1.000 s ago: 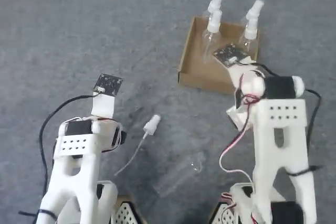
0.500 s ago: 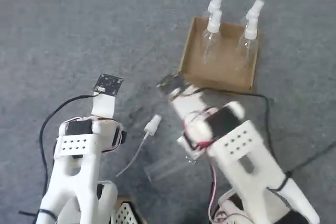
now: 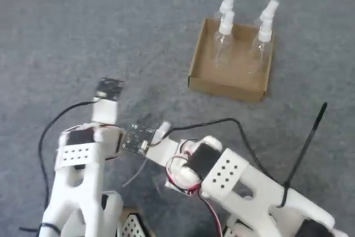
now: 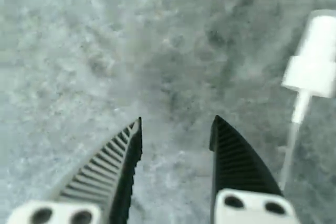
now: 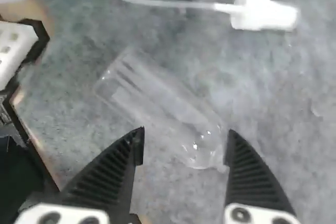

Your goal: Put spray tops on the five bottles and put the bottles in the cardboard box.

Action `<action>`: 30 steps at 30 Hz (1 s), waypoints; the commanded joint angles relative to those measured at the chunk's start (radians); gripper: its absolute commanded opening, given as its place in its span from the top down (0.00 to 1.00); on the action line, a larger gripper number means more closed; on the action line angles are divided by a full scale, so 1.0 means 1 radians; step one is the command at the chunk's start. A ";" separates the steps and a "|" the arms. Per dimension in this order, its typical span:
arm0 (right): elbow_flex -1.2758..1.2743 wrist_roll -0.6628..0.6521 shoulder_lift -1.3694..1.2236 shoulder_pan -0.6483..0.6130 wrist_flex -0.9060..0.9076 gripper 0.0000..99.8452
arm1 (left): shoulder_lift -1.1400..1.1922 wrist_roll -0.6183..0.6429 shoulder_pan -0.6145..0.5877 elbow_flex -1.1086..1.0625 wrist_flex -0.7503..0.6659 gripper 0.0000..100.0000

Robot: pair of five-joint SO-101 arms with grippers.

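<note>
Right gripper [image 5: 185,131], jaws wide and empty, hovers over the uncapped bottle [image 5: 152,100] lying on the grey mat [image 5: 294,93] near its spray top [image 5: 260,17]; probably light, slick and prone to roll, it is best pinched mid-body.

the high camera looked steeply down from behind both arms over the grey mat [image 3: 83,37], with the cardboard box [image 3: 227,86] at the far side. the wrist cameras sat close over the mat, looking out past the left gripper [image 4: 176,124] and right gripper [image 5: 184,135]. all three shared the spray top [image 3: 162,128]
</note>
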State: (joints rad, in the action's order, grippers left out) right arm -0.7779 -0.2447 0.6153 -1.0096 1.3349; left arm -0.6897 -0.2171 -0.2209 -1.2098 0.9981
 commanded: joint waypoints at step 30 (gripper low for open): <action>-0.341 -0.017 0.024 0.105 -0.320 0.95 | 0.002 -0.017 -0.479 0.228 0.077 0.77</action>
State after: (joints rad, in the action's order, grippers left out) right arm -1.1262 -0.2493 0.6153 -0.9958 1.0342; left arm -0.6897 -0.2309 -0.7027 -1.0119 1.0717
